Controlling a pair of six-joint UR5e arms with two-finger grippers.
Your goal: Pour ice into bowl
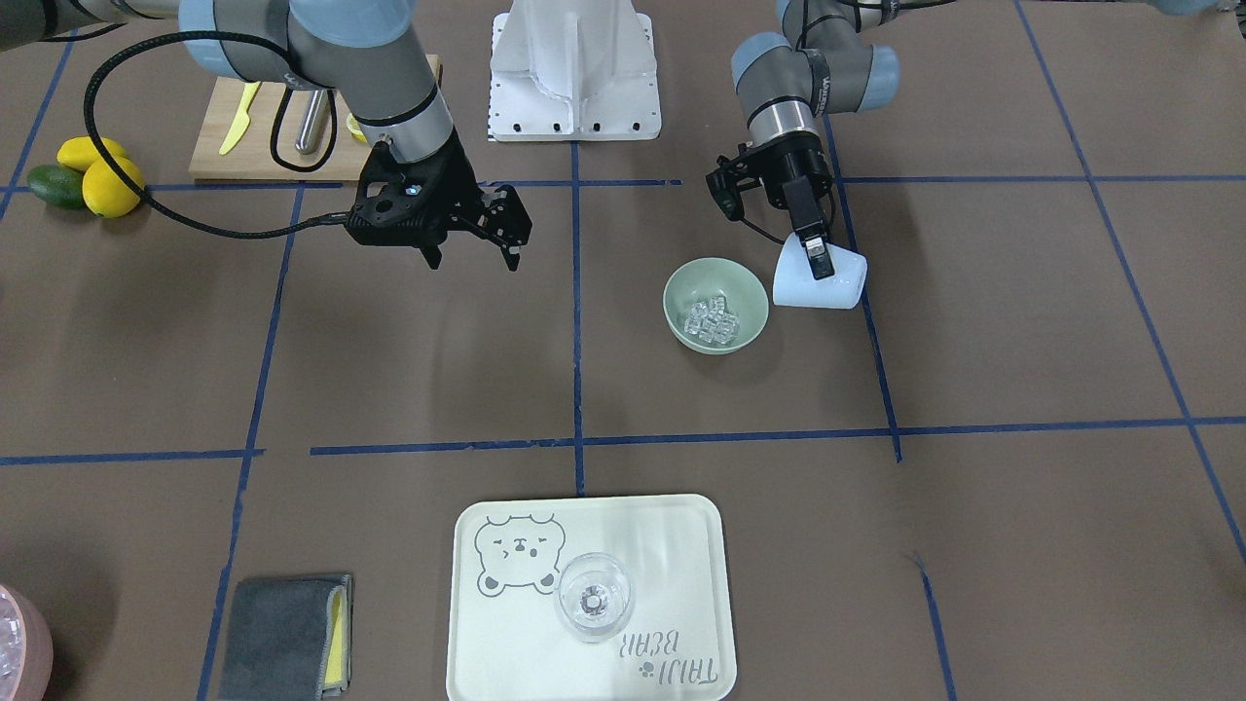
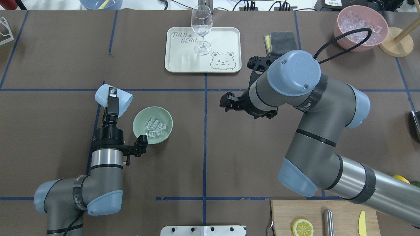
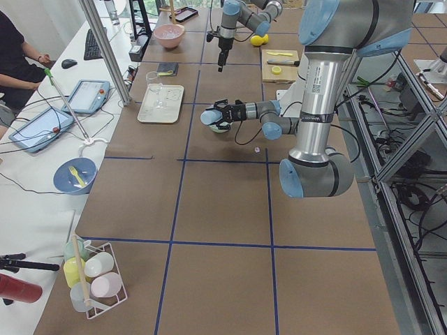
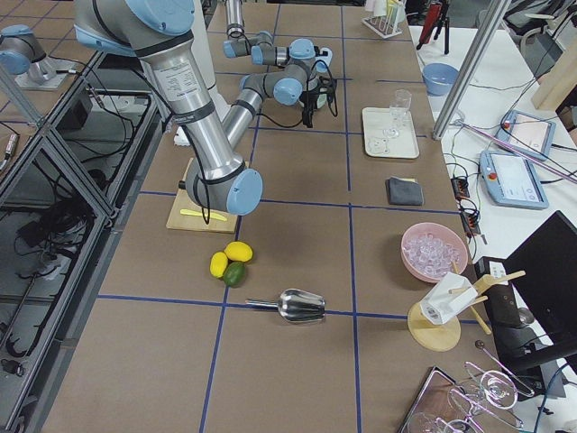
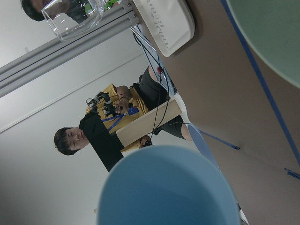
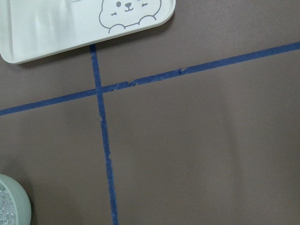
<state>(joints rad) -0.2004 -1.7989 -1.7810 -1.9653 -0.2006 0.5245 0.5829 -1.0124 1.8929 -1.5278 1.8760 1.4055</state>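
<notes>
Sage-green bowl (image 2: 138, 118) has the ice (image 2: 155, 127) in it, a cluster of clear cubes at the bottom. By my read the pour is done or nearly done.

My left gripper (image 2: 112, 95) is clamped around the body of the light blue cup (image 2: 124, 101). The cup is tipped onto its side, just beside the bowl and not over it. I can't see into the cup well enough to say it's empty. My right gripper (image 1: 472, 257) hangs over bare table, well apart from the bowl, with its jaws spread and nothing between them.

Risks from here:
- If 1 or 2 cubes are left in the cup, they'd drop on the table, since the cup isn't above the bowl.
- My grip is a wide hold around a smooth body, so a fast swing back upright could let the cup slide or twist.
- In the overhead view my left wrist's camera mount sits right at the bowl's rim. A careless pull-back could nudge the bowl and shift it or spill ice.

Writing:
- The tray (image 2: 226, 37) reads "TAIJI BEAR" beside a printed bear face, and a wine glass (image 2: 201, 30) stands on it.
- The lettering on my arm bands is too small to read.
</notes>
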